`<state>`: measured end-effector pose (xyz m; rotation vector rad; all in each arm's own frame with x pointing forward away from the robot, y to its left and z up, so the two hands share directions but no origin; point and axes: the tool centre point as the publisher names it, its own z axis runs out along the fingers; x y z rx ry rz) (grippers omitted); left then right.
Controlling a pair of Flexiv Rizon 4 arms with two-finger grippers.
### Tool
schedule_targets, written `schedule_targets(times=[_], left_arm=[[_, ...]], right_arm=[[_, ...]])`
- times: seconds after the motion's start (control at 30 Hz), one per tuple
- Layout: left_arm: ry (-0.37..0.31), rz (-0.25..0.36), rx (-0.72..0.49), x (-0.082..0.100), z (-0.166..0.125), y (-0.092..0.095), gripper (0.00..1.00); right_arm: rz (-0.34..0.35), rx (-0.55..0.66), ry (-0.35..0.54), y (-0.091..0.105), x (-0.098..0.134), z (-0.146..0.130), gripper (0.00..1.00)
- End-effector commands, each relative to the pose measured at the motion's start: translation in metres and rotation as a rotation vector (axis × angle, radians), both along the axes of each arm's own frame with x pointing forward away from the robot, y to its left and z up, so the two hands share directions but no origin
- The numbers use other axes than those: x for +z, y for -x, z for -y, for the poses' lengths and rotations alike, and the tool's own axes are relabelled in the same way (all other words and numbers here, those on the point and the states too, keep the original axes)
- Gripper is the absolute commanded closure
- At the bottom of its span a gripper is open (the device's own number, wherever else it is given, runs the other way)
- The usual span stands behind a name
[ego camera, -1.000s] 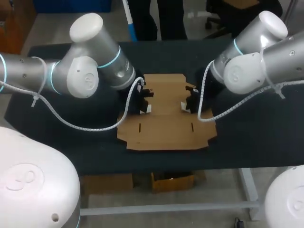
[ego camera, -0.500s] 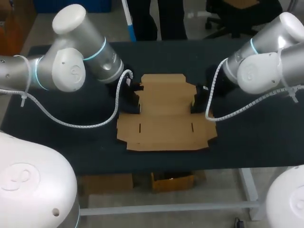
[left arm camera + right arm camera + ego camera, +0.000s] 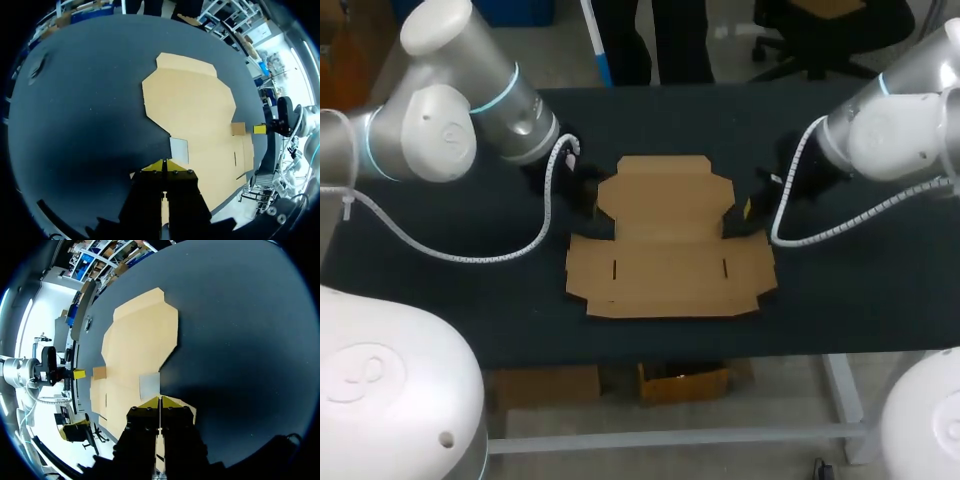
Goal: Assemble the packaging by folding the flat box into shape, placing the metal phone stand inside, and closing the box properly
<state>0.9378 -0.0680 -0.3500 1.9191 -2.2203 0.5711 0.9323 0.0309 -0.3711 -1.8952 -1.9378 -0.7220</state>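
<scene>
My left gripper is pressed fully together and pinches nothing. It sits at the left edge of the flat box, which lies unfolded in the middle of the table. My right gripper is likewise squeezed together and empty at the box's right edge, and I cannot tell whether either one touches the box.

In the left wrist view, the left gripper covers the flat box's near corner.
</scene>
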Motion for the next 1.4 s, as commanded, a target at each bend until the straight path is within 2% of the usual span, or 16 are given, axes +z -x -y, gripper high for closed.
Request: schedule_targets(times=[0.03, 0.67, 0.9, 1.13, 1.4], left_arm=[[0.002, 0.008, 0.006, 0.011, -0.008, 0.015, 1.00], [-0.016, 0.019, 0.073, 0.033, -0.033, 0.069, 1.00], [-0.009, 0.014, 0.088, 0.034, -0.038, 0.086, 1.00], [-0.001, 0.011, 0.096, 0.034, -0.040, 0.094, 1.00], [0.013, -0.012, 0.092, 0.027, -0.043, 0.108, 1.00]], right_arm=[[-0.024, 0.009, -0.017, 0.004, 0.008, 0.011, 1.00], [-0.045, -0.005, -0.024, 0.051, 0.028, 0.052, 1.00], [-0.054, -0.008, -0.027, 0.064, 0.031, 0.063, 1.00], [-0.068, -0.019, -0.034, 0.072, 0.029, 0.074, 1.00], [-0.097, -0.034, -0.041, 0.090, 0.023, 0.082, 1.00]])
